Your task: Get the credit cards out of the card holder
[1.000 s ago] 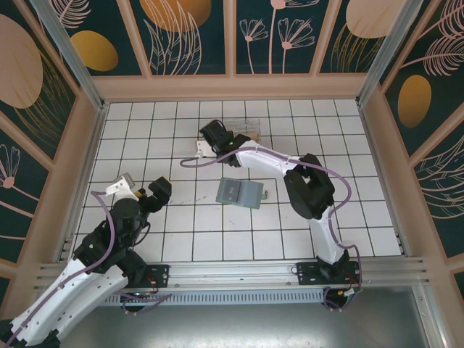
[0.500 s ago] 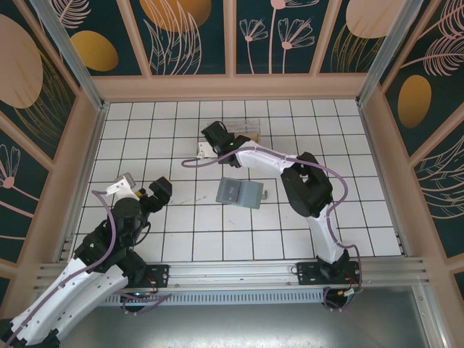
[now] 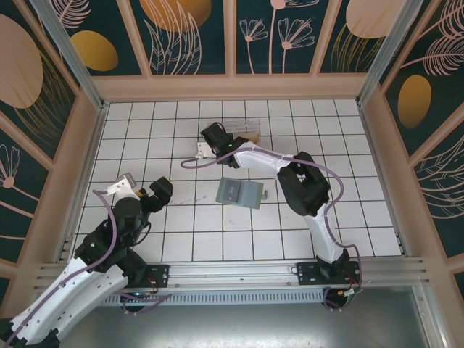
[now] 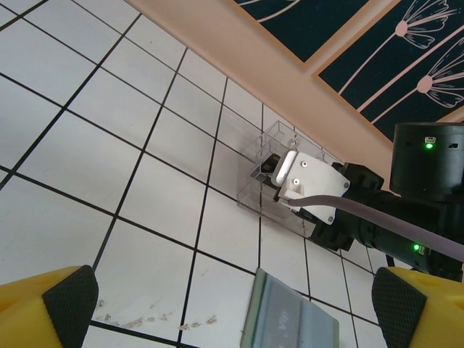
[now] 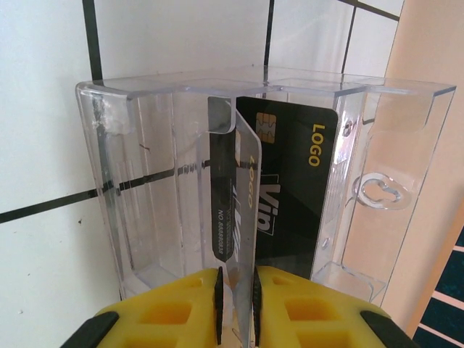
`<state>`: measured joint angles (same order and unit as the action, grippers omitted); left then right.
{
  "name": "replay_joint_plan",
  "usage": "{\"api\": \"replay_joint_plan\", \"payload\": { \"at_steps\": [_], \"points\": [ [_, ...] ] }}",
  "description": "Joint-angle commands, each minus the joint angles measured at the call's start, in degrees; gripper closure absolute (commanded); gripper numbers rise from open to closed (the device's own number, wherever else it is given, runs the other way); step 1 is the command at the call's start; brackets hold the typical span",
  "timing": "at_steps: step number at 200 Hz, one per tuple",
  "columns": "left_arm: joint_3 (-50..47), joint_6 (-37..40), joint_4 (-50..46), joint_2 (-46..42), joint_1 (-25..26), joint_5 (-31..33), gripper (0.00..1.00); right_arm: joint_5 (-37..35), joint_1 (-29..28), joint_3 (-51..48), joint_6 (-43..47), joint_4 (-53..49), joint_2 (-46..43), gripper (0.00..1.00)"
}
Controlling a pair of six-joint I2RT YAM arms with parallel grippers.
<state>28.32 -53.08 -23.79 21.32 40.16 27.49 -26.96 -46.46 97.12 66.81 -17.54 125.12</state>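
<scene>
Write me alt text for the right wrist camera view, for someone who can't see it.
The right hand has its fingers slightly open around the near edge of a silver card that sits in a clear card holder. Beside it in the holder is a black card with a gold chip and the word LOGO. The holder rests on a white tiled table.

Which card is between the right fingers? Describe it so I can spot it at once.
Go to the far edge of the table, where a clear holder stands in front of the right fingers. Two cards stand in it. The one you want is the silver card between those fingers, seen almost edge-on, not the black card with the gold LOGO behind it.
</scene>
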Motion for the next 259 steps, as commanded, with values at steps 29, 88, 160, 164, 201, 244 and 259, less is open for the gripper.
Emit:
{"api": "replay_joint_plan", "payload": {
  "at_steps": [29,88,160,164,201,244,259],
  "points": [
    [-0.99,0.34,1.29,0.21,-0.3,0.17,0.02,-1.8,0.82,2.02,-0.09,5.31,1.66,0.79],
    [-1.17,0.69,1.81,0.65,-0.27,0.1,0.01,-3.25,1.72,2.44,-0.01,8.22,2.19,0.76],
    [-1.33,0.84,1.99,0.96,-0.26,0.14,0.02,-3.2,2.51,3.29,-0.25,10.43,3.89,0.75],
    [-1.33,0.87,1.99,1.0,-0.29,0.12,0.01,-3.13,2.59,3.4,-0.35,10.36,4.03,0.75],
    [-1.25,0.86,1.99,1.26,-0.33,0.2,0.02,-3.46,2.93,3.49,-0.28,11.74,4.58,0.75],
    [-1.08,0.96,1.74,1.24,-0.29,0.08,0.01,-3.44,3.19,3.85,-0.77,12.44,5.51,0.74],
    [-0.98,1.01,1.64,1.16,-0.26,0.16,0.01,-3.47,3.3,3.9,-1.06,12.62,5.71,0.74]
  ]
}}
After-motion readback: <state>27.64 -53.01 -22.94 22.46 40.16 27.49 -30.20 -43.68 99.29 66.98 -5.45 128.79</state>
